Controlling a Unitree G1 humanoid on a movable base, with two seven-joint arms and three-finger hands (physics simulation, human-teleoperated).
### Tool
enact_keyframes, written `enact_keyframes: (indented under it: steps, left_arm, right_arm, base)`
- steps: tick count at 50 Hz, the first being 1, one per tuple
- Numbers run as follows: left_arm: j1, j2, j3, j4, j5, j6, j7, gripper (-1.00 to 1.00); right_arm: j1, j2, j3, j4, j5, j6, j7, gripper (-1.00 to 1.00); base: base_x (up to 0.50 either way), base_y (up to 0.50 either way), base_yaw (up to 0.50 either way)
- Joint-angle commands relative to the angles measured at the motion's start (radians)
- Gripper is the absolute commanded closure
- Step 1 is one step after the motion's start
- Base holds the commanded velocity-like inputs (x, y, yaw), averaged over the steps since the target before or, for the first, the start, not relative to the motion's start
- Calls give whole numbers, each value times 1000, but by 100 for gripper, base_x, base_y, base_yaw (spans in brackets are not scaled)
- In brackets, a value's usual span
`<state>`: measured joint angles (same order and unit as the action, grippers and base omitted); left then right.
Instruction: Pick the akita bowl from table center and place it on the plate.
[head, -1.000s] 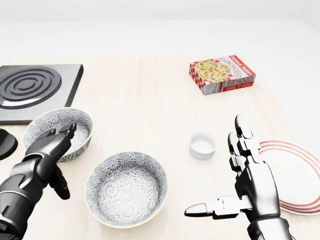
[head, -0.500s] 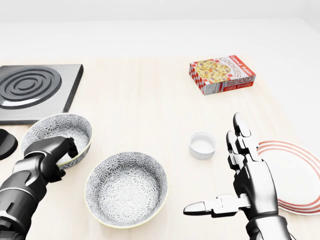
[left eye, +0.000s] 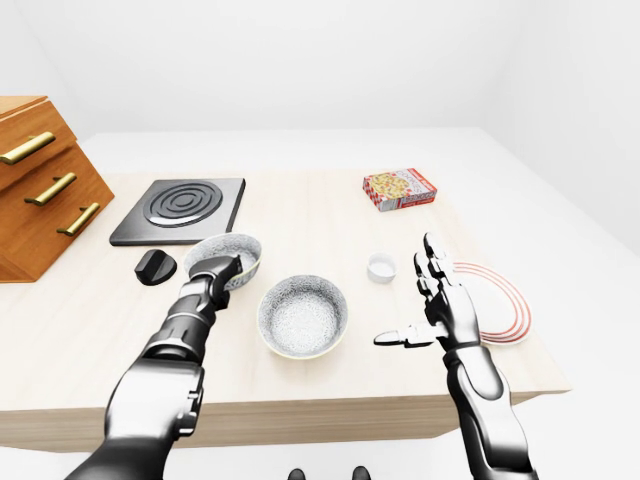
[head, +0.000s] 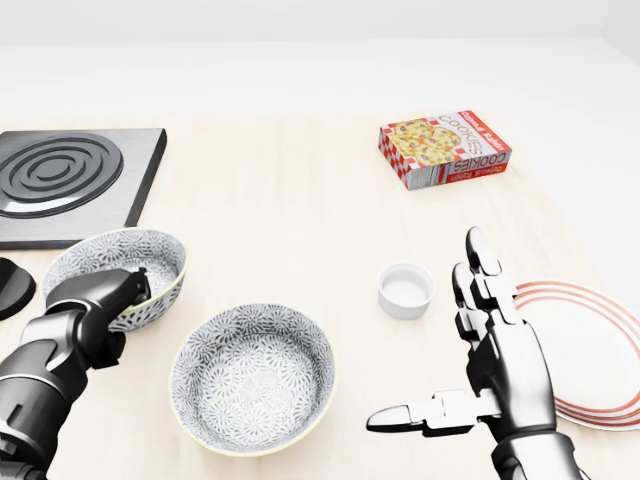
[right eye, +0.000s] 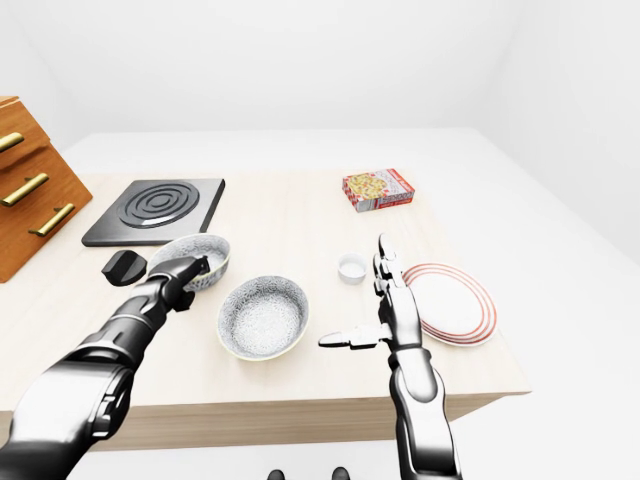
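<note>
Two grey-patterned bowls stand on the pale wooden table. One bowl (head: 252, 378) sits low in the middle of the head view, untouched. The other bowl (head: 128, 256) lies to its upper left, and my left hand (head: 103, 297) has its fingers curled shut over that bowl's near rim. My right hand (head: 462, 350) hovers open, fingers straight up and thumb pointing left, between the middle bowl and the white plate with red rings (head: 600, 345) at the right edge.
A small white cup (head: 406, 290) stands left of the plate. A cookie box (head: 444, 148) lies at upper right, a black hotplate (head: 60, 180) at upper left with a black knob (head: 12, 285) below it. Wooden drawers (left eye: 40, 190) stand at far left.
My left hand's fingers have curled from open over the left bowl to shut on its near rim. The bowl has shifted slightly. The right hand has barely moved.
</note>
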<state>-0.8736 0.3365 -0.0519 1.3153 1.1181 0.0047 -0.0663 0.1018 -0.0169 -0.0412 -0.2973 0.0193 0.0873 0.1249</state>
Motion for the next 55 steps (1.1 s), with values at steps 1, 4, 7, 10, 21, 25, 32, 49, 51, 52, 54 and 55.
enact_keyframes:
  steps: [1,4,7,10,21,25,32,49,51,52,54,55]
  left_arm:
    - [34,1,-18,24,21,-92,13,100]
    - [-11,53,-9,-117,18,-92,-144,100]
    - [-3,72,10,-263,23,-92,-240,100]
    - [26,74,31,-377,32,-92,-299,100]
    - [113,63,97,-758,56,-92,-495,100]
    - [117,60,105,-805,50,-92,-523,100]
    - [127,40,108,-875,38,-92,-564,100]
    - [193,-9,111,-1097,2,-92,-632,100]
    - [202,-15,110,-1124,-3,-92,-632,100]
    - [203,-16,111,-1130,-4,-92,-632,100]
    - [205,-20,110,-1147,-7,-92,-632,100]
    - [208,-23,110,-1161,-9,-92,-632,100]
  right_arm:
    - [-2,1,4,5,-2,0,-6,-100]
    - [2,0,5,1,-2,0,-6,-100]
    - [20,-1,1,-10,2,0,0,-100]
    - [32,-2,-3,-11,3,0,6,-100]
    - [29,-4,-9,-22,-1,0,11,-100]
    - [14,-18,-17,-38,-47,0,2,-100]
    - [-260,-134,-69,-156,-196,0,68,-100]
    - [-792,-258,-43,254,-467,0,412,-100]
    - [-803,-251,-42,266,-469,0,423,-100]
    - [-800,-252,-43,264,-470,0,428,-100]
    - [-798,-249,-42,261,-472,0,439,-100]
    - [-800,-247,-37,269,-475,0,443,-100]
  base:
    - [-1,0,0]
    - [0,0,0]
    - [0,0,0]
    - [0,0,0]
    - [0,0,0]
    - [0,0,0]
    - [0,0,0]
    - [0,0,0]
    - [0,0,0]
    - [0,0,0]
    - [0,0,0]
    - [0,0,0]
